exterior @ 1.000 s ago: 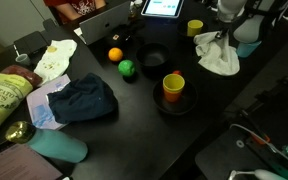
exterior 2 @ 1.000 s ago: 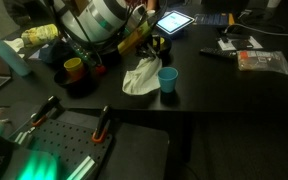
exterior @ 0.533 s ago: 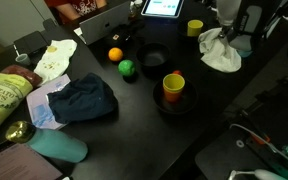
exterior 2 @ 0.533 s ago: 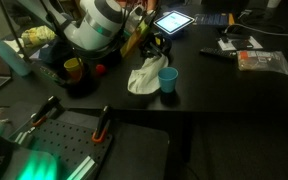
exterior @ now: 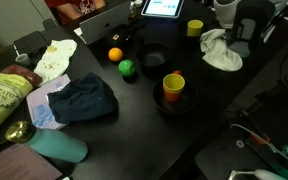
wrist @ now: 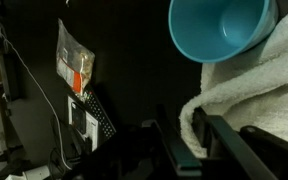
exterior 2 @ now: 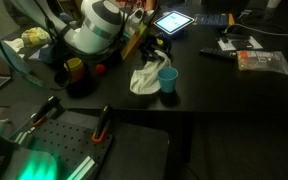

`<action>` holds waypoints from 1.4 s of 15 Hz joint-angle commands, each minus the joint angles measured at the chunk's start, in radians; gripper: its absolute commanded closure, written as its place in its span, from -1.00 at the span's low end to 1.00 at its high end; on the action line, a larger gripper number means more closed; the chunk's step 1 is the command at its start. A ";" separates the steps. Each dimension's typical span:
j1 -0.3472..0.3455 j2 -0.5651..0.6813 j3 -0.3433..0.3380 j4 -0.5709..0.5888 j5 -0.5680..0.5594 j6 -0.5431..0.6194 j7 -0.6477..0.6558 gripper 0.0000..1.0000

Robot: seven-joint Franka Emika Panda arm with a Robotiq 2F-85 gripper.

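White towel [exterior: 222, 52] sits about as low as it did a second ago. Back then it already lay on the table with one end at the gripper [wrist: 199, 140]; now it's still slumped on the black table [exterior: 134, 130], right up against the blue cup [exterior 2: 168, 80]. The arm has also lifted off a bit in both exterior views. My read is that the towel's weight is on the table now rather than on the claw, so the carrying part looks done.

As for the claw, the wrist view shows its two dark fingers standing a little apart with a fold of towel between them. I honestly can't tell if they're still nipping it or have just let go.

Materials: the towel is soft terry with a loopy nap, rumpled into thick rounded folds, no clean edge showing. The cup is smooth matte plastic, round and upright, and it looks empty inside. The table is flat, dark and slightly glossy. The fingers are hard, straight black bars.
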 commanded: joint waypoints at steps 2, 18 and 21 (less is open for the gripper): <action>0.005 -0.123 0.004 -0.021 -0.004 -0.088 -0.026 -0.46; -0.705 -0.437 0.696 0.099 -0.003 -0.230 0.069 -1.00; -0.826 -0.434 0.786 0.116 0.028 -0.229 0.066 -1.00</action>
